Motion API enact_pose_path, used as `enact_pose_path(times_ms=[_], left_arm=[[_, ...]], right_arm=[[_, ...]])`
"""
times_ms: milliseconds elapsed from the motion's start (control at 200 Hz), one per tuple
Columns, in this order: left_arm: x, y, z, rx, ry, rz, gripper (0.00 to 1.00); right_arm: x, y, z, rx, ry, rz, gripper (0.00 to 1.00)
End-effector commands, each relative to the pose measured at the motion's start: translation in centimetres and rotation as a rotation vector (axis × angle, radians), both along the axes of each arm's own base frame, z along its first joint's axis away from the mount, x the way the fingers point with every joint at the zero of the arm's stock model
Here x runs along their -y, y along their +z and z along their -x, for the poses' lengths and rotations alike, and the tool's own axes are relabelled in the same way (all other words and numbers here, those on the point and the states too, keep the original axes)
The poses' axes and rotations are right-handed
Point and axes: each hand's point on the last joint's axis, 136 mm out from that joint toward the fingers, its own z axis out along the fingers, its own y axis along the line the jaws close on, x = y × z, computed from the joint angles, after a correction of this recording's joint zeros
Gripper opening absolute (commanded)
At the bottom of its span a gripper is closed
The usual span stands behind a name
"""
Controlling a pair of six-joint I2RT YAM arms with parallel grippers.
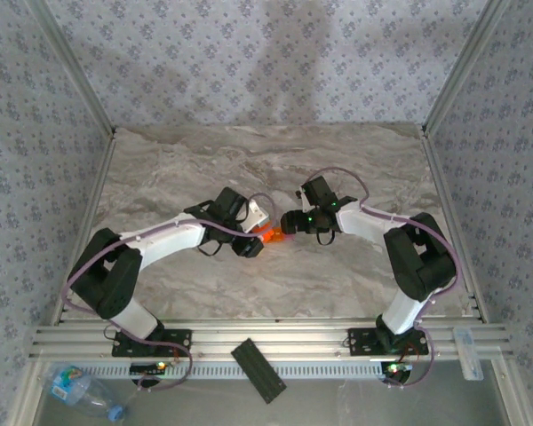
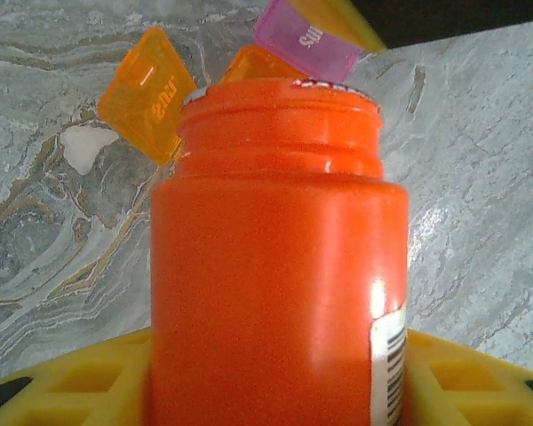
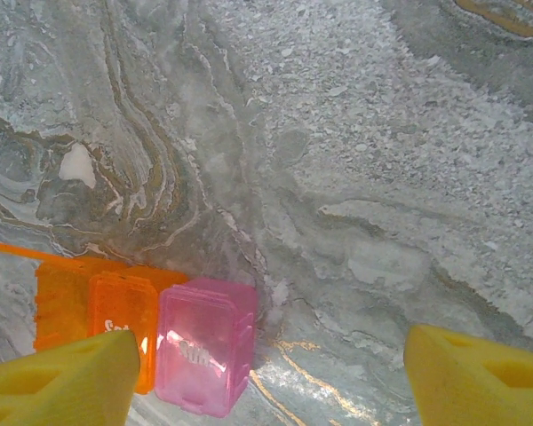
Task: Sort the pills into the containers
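Well, both arms are reaching in toward the middle of the marble table [image 1: 355, 160], tips nearly meeting. From above, the left gripper [image 1: 249, 247] sits at about 8 o'clock from the right gripper [image 1: 290, 222], with a flash of orange between them.

On the left wrist camera, the orange pill bottle [image 2: 275, 266] stands upright and uncapped. It is pinched low on its body between the yellow fingers [image 2: 62, 386], one pad on each side, so that gripper is clamped on it. A white barcode label [image 2: 386, 355] shows at 4 o'clock on the bottle's wall. Past the rim, at 11 o'clock, the orange compartment [image 2: 147, 93] tilts with embossed lettering showing. At 12 to 1 o'clock is the pink piece [image 2: 306, 40], hard up against a yellow finger that comes in from the top edge. Whether anything lies inside the bottle cannot be told from this angle.

On the right wrist camera, its two yellow fingers [image 3: 62, 382] stand wide apart at 7 and 5 o'clock. The orange compartment [image 3: 89, 306] and the pink piece [image 3: 204, 355] are joined side by side at 7 o'clock, just beside the left-hand finger, with bare marble across to the other one. Both are translucent, with raised lettering on their faces, and whether any pills are in them cannot be made out.

Down at 6 o'clock in the overhead view, a flat black bar [image 1: 258, 368] lies across the aluminium rail [image 1: 293, 342]. A plastic water bottle [image 1: 80, 390] lies in the 7 o'clock corner.
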Motion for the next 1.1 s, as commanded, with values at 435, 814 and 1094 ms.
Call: enact_pose_path(times_ms=[435,814,1094], left_arm=[[0.0,0.4,-0.7,-0.009,-0.045,-0.084,0.00],[-0.4,0.2,-1.3,-0.017,-0.058,-0.149,0.00],[-0.5,0.1,-1.6,-0.020,-0.073,-0.191,0.00]], right_arm=[[0.7,-1.6,0.6,-0.042,0.001,0.053,0.80],[0.7,-1.9,0.6,-0.050,0.003,0.048,0.80],[0.7,-2.1,0.6,-0.054,0.001,0.047,0.80]])
